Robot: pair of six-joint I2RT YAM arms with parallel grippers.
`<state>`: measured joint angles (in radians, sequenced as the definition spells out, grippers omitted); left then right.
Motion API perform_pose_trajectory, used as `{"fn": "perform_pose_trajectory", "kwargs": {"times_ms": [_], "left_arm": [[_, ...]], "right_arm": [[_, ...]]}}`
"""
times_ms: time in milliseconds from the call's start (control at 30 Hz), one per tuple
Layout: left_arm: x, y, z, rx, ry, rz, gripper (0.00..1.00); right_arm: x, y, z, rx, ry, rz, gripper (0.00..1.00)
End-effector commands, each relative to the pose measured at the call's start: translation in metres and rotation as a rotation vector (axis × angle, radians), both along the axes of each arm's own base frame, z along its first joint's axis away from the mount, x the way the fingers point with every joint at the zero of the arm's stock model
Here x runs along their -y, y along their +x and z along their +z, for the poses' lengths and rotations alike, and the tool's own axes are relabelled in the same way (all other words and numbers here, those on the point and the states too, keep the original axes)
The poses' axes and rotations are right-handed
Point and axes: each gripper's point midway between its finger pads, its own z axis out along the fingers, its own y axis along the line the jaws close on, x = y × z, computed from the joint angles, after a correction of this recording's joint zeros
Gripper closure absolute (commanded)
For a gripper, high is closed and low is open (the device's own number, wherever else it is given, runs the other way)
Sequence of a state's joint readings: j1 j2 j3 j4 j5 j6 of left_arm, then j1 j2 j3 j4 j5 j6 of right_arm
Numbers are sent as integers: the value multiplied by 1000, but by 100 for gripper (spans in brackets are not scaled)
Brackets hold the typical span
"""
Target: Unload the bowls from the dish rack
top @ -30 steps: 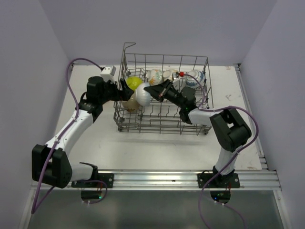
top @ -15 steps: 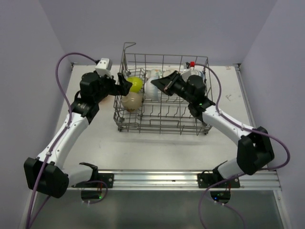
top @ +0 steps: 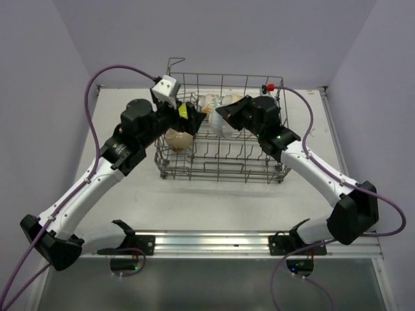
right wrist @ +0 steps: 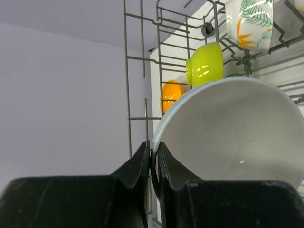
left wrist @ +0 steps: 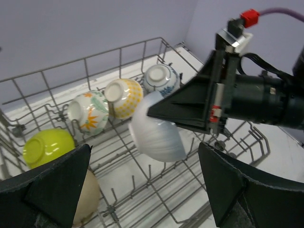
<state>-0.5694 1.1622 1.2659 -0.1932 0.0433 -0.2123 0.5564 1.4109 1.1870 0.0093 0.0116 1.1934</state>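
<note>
Raised over the dish rack (top: 214,165), white bowl (left wrist: 156,135) sits rim-clamped in right pincer (right wrist: 152,151), facing the wide-open left pincer (left wrist: 145,152).

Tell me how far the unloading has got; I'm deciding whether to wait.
Done: the orange bowl; it sits on the table outside the dish rack.
In hand: the right claw is shut on the plain white bowl at its rim, holding it over the rack. The left claw is open and empty.
Left: the lime bowl, beige bowl, floral bowl, yellow checked bowl and blue-patterned bowl.
</note>
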Motion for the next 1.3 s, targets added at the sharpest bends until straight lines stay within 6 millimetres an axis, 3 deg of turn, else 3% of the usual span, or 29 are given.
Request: {"fn": "perform_pose_trajectory", "kwargs": {"times_ms": [0,167,467,633,933,1067,1267], "left_arm": [[34,-13,-14,-8,71,-21,0],[64,-27,-49,-78,76,-30,0],[98,-34,-73,-126,78,60,0],[112,-33,-75,-143,-6,61,0],[116,-24,-71,-150,-78,115,3],[121,-20,-79,-157,-57,118,12],[125,-18,-95,-176,-25,117,35]], "right_arm": [[10,-2,61,64,72,-102,100],[25,-6,73,47,91,-203,100],[42,-26,70,13,130,-277,100],[46,-36,62,-1,149,-276,100],[53,-47,57,-9,177,-279,100],[53,-48,54,-17,179,-273,100],[49,-49,52,-26,187,-265,100]]}}
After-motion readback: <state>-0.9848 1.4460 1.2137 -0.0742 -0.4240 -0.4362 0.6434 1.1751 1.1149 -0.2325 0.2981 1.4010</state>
